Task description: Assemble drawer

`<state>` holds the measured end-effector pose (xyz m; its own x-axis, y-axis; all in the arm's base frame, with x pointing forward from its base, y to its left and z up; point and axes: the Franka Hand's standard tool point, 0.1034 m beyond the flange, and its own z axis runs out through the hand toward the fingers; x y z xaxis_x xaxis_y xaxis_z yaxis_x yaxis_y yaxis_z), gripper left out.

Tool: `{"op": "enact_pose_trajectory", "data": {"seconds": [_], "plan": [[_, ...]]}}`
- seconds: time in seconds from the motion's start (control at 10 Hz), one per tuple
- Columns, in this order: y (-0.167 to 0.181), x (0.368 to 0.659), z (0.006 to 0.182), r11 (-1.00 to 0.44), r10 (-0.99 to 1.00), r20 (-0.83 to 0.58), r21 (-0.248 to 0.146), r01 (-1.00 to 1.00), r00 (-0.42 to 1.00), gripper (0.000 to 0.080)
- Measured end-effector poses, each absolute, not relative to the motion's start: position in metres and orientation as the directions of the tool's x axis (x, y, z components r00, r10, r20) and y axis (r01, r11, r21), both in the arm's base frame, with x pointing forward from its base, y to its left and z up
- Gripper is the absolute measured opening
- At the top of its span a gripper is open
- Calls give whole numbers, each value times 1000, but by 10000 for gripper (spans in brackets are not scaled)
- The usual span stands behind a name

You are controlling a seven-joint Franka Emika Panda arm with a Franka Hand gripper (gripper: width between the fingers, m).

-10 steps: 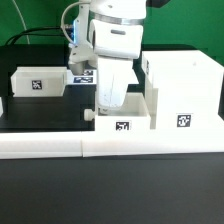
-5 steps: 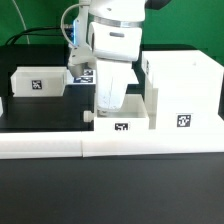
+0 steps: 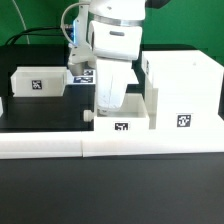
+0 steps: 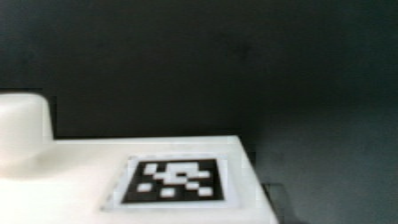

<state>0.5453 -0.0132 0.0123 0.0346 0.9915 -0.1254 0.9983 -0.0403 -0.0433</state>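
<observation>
In the exterior view my gripper [image 3: 106,104] reaches straight down into a small white open-top tray [image 3: 133,112] at the front middle. Its fingertips are hidden behind the tray's wall, so I cannot tell how the jaws stand. The tray has a square tag on its front and a small knob [image 3: 88,115] on the exterior view's left end. The tall white casing [image 3: 183,88] stands just to its right, touching or nearly touching it. A second tray [image 3: 40,82] sits at the back left. The wrist view shows a blurred white tagged surface [image 4: 178,178] very close, with no fingers visible.
The long low white L-shaped wall [image 3: 60,146] runs along the front, with the tray and casing against it. The marker board [image 3: 84,75] lies behind the arm. A rounded white part [image 4: 18,130] shows in the wrist view.
</observation>
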Motion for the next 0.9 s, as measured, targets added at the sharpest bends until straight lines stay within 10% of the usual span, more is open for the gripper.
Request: {"op": "enact_pose_trajectory", "data": {"seconds": [0.9], "plan": [[-4, 546, 10, -36, 994, -105, 19, 999, 38, 42]]}}
